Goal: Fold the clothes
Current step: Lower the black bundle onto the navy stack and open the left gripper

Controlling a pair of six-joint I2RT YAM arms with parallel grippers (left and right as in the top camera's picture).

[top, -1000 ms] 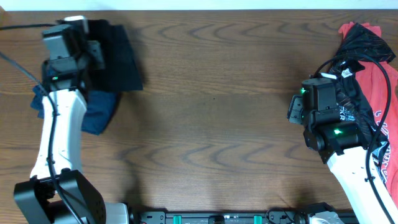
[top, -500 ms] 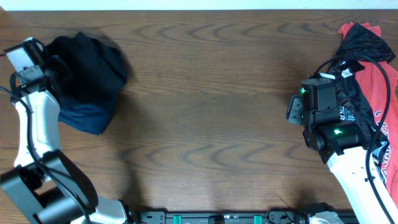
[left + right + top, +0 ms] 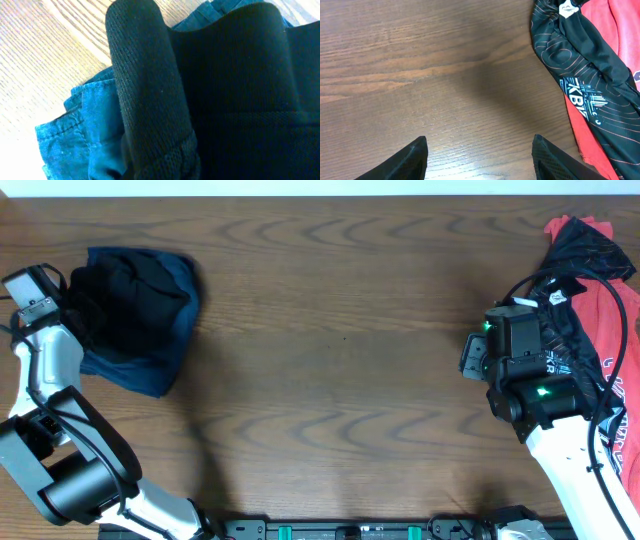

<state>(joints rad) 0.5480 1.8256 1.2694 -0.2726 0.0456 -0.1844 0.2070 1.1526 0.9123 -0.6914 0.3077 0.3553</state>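
Observation:
A black garment (image 3: pixel 135 290) lies bunched on a blue denim garment (image 3: pixel 150 365) at the table's far left. My left gripper (image 3: pixel 68 298) is at the pile's left edge and appears shut on a fold of the black garment (image 3: pixel 150 100). Its fingers are buried in cloth in the left wrist view, where blue denim (image 3: pixel 80 125) shows underneath. My right gripper (image 3: pixel 480 142) is open and empty over bare wood; in the overhead view (image 3: pixel 472 355) it sits left of a red garment (image 3: pixel 622 340) and a black patterned jersey (image 3: pixel 580 60).
The brown wooden table (image 3: pixel 340 330) spans the view. The red and black clothes (image 3: pixel 585 240) are heaped at the right edge, partly under my right arm and its cables. The table's front edge carries a black rail (image 3: pixel 360 530).
My left arm has swung from above the dark pile to its far left side. The black garment has been drawn left and bunched up, uncovering more blue denim. The right arm has not moved.

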